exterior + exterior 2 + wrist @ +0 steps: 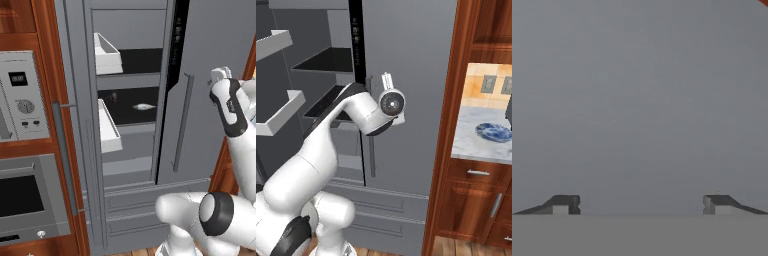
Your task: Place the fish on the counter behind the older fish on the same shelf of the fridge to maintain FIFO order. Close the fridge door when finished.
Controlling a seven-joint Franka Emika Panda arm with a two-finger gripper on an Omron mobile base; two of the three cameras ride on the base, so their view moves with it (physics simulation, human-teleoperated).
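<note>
I have the gripper [641, 204] spread wide and empty, facing the fridge [210, 65] right door. The older fish [143, 106] lies lengthwise left-right on the shelf [131, 116], far left of my gripper; counter [476, 142] sits right

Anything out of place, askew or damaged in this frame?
Nothing looks spilled, broken or askew. The fridge has its left door swung open; the older fish lies flat on the black shelf, and the white door bins sit level. The gripper is open, facing a plain grey surface. A blue plate rests on the counter.
</note>
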